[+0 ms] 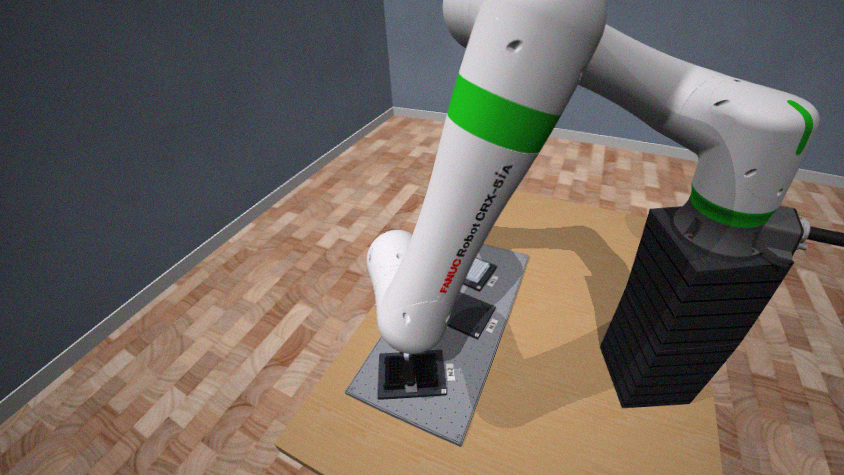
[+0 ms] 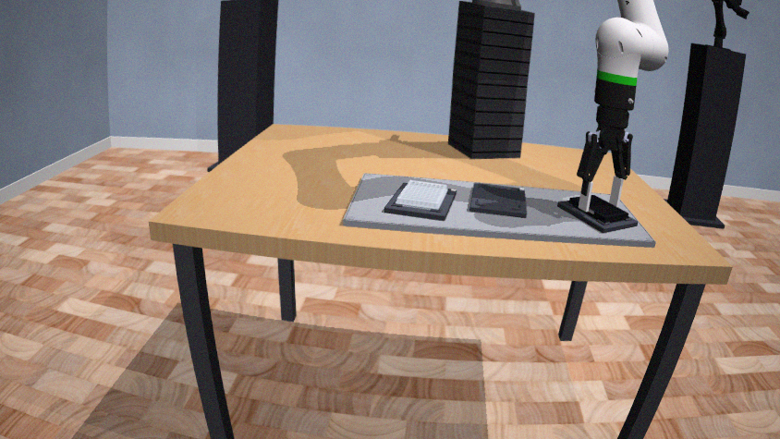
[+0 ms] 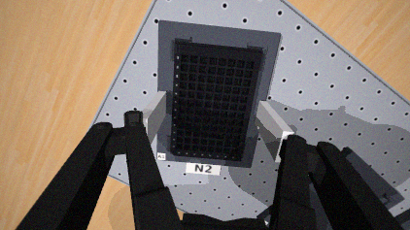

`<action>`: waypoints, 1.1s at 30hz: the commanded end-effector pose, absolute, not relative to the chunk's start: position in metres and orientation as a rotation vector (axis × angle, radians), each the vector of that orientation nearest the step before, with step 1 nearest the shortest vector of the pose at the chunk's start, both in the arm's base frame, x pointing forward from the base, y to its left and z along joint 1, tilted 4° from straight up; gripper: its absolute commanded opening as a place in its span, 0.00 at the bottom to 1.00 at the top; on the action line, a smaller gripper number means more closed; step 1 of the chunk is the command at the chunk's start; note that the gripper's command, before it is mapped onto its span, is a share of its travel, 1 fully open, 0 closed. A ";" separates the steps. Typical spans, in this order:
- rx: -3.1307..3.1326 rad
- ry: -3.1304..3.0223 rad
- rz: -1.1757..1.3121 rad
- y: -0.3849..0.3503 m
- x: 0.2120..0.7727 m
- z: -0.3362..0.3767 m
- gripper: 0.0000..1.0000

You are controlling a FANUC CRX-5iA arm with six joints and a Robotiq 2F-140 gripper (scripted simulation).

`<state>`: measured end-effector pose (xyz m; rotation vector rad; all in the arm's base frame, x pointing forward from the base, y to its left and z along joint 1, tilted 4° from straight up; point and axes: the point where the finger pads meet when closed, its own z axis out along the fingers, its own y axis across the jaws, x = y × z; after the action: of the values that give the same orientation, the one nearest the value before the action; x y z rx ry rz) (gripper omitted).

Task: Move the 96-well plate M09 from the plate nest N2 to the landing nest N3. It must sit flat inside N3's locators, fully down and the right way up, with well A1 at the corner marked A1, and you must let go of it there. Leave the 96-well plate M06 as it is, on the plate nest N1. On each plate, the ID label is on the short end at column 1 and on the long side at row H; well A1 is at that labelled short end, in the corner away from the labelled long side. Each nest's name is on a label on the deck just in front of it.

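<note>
The black 96-well plate M09 lies flat in nest N2 at the end of the grey deck. It also shows in the exterior view and the top view. My gripper is open and points straight down over it. One finger pad stands on each long side of the plate with a small gap, low near plate level. The landing nest N3 is dark and empty in the middle of the deck. The white plate M06 sits on nest N1 at the far end.
The nests sit on a grey perforated deck on a wooden table. The arm's black stacked pedestal stands behind the deck. Two black pedestals with small black robot arms stand on the floor beyond the table.
</note>
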<state>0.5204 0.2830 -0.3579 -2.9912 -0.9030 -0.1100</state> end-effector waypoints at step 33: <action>-2.991 -0.903 -0.111 0.283 0.521 -0.362 0.66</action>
<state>0.5207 0.2832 -0.3625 -2.9912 -0.9030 -0.1100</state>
